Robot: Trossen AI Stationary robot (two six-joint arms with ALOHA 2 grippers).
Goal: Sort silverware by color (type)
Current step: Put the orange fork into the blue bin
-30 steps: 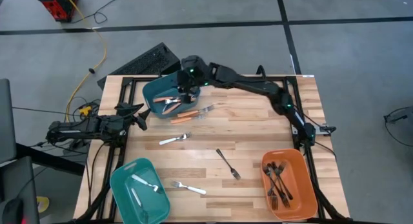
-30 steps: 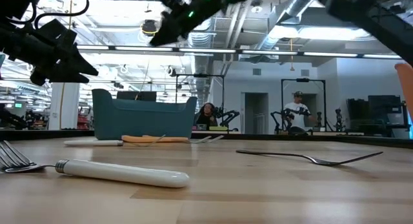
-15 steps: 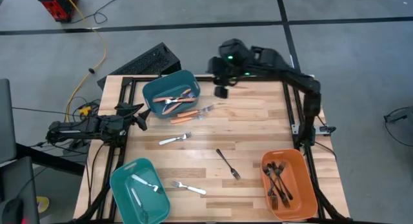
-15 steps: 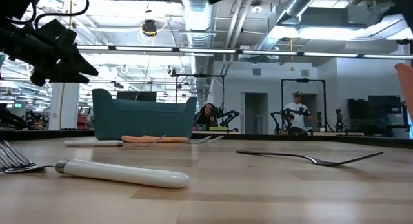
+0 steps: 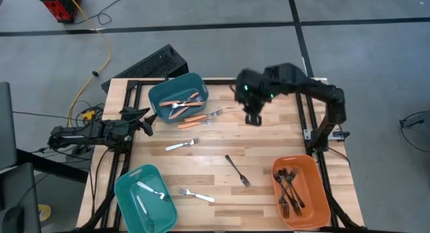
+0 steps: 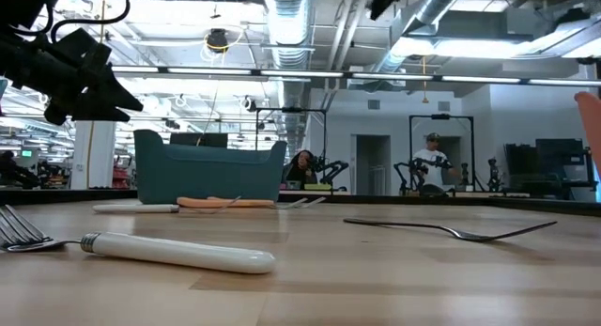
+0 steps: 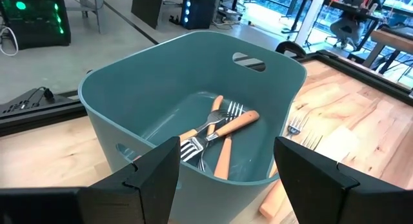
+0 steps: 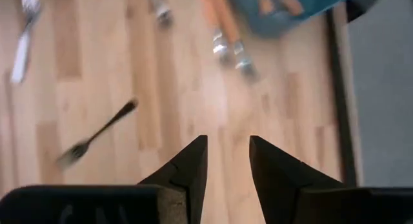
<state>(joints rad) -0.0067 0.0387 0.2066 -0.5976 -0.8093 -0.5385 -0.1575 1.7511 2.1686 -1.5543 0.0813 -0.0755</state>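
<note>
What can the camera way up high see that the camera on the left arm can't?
Only the high view shows the orange bin with black forks, the lone black fork on the table, and the right gripper, open and empty. Only the left wrist view shows the left gripper, open, up close. Both show the teal bin holding orange-handled forks.

Wooden table (image 5: 269, 135), light planks. On it: teal bin (image 5: 176, 97) at the far edge; second teal bin (image 5: 144, 198) near left corner; orange bin (image 5: 301, 192) near right corner. Loose forks: two orange-handled forks (image 5: 195, 119), possibly touching the far bin; two white forks (image 5: 181, 145); one black fork (image 5: 237, 170).
</note>
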